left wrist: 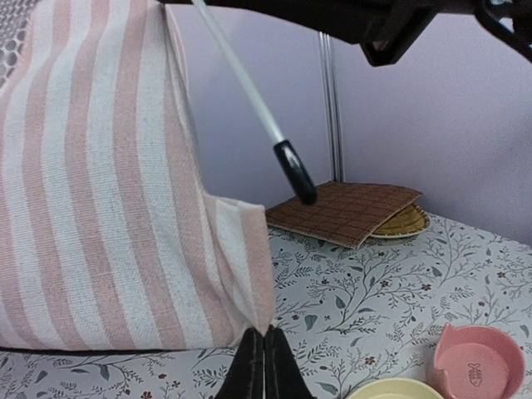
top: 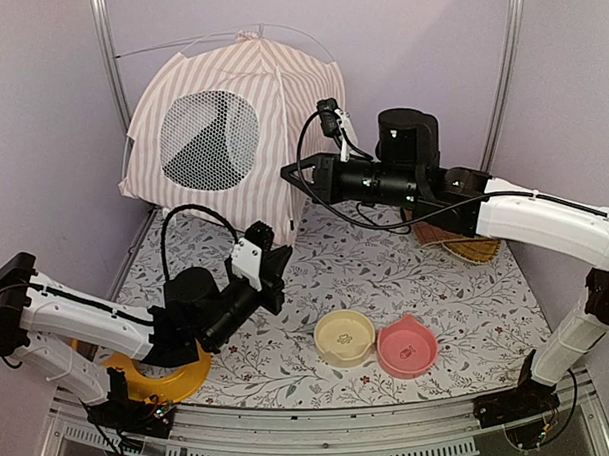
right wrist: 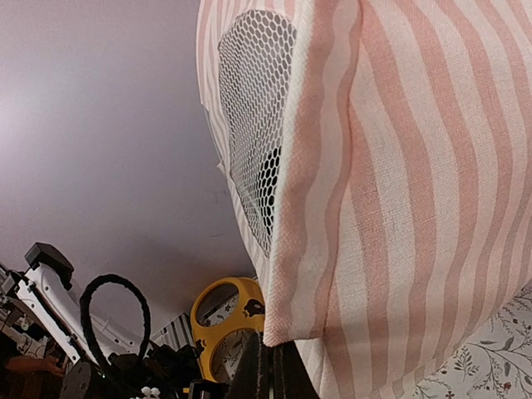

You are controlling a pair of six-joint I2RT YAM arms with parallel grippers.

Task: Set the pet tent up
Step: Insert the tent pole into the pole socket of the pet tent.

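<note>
Pink-and-white striped pet tent (top: 280, 99) with white honeycomb mesh panel (top: 209, 139), white tablecloth (top: 447, 303) sprigged with grey-green leaves, cream-yellow bowl (top: 344, 337) and pink bowl (top: 407, 346) near its front edge, brown quilted mat (left wrist: 345, 212), yellow ring (top: 160, 378)

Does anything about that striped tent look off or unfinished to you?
Yes. One clear pole of the pet tent hangs loose beside the striped fabric: its black tip sticks out in the air, not seated in any corner of the tent.
</note>
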